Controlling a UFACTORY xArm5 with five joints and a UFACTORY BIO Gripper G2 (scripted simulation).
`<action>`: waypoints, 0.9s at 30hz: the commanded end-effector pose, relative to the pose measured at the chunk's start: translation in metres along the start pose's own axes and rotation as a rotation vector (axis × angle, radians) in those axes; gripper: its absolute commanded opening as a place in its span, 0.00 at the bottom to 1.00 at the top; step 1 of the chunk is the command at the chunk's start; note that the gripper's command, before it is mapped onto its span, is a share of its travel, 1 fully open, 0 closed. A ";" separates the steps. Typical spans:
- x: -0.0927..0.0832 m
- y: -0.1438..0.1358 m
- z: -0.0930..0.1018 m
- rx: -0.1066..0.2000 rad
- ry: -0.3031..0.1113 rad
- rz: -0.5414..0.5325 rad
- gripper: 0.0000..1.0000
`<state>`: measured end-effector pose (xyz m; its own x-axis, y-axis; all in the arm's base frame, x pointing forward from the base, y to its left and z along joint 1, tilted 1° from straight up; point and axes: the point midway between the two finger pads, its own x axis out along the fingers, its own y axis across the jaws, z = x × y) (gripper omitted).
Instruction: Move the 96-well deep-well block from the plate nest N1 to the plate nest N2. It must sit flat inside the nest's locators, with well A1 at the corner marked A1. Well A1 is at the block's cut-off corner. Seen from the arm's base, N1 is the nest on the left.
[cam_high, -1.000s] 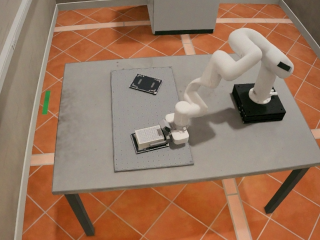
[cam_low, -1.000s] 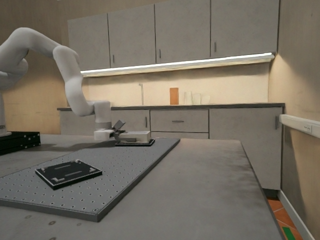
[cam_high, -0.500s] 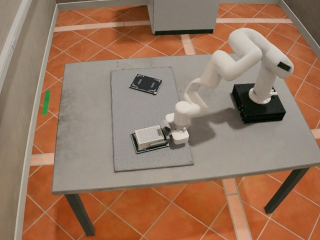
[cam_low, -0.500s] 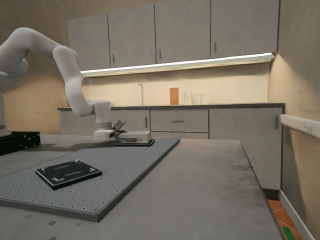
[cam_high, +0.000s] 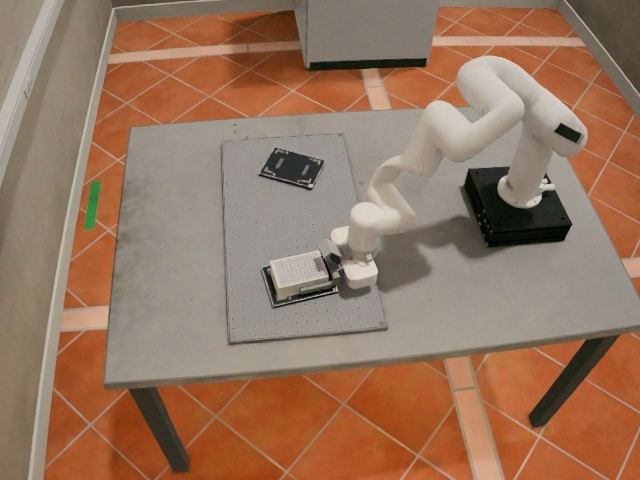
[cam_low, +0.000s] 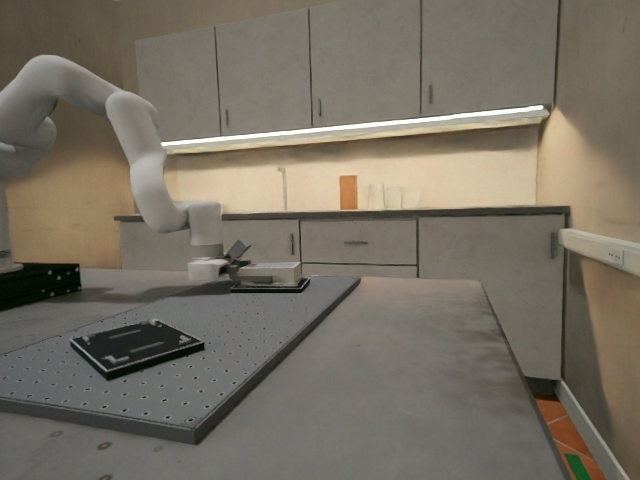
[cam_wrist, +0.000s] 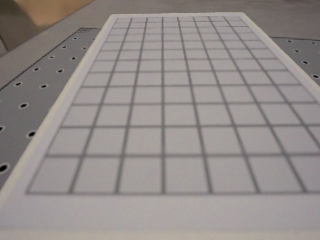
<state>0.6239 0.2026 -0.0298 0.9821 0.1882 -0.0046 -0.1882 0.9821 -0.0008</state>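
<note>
The white deep-well block (cam_high: 292, 271) (cam_low: 276, 271) (cam_wrist: 165, 115) lies level at nest N1 (cam_high: 297, 297) (cam_low: 271, 290), with the nest's black rim showing around its base. No clear gap shows below it. My gripper (cam_high: 308, 273) (cam_low: 262, 274) is shut on the block from the arm's side, with one finger seen along a long side; the other is mostly hidden. The wrist view shows the block's gridded top, but no fingers. I cannot make out the cut-off corner. Nest N2 (cam_high: 292, 168) (cam_low: 111, 342) is empty, turned at an angle, with pale corner locators.
Both nests stand on a grey perforated plate (cam_high: 248, 206) (cam_low: 217, 361) on the table (cam_high: 170, 258) (cam_low: 387, 387). The arm's black base box (cam_high: 527, 227) (cam_low: 41, 281) stands at the far side of the table from the plate. Cabinets and walls lie beyond the table.
</note>
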 end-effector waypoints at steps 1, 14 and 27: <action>0.001 0.000 0.002 -0.008 -0.005 0.000 0.00; 0.001 0.000 0.004 -0.008 -0.005 0.000 0.00; 0.001 0.000 0.011 -0.008 -0.005 0.000 0.00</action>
<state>0.6237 0.2026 -0.0227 0.9821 0.1882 -0.0052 -0.1882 0.9821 -0.0009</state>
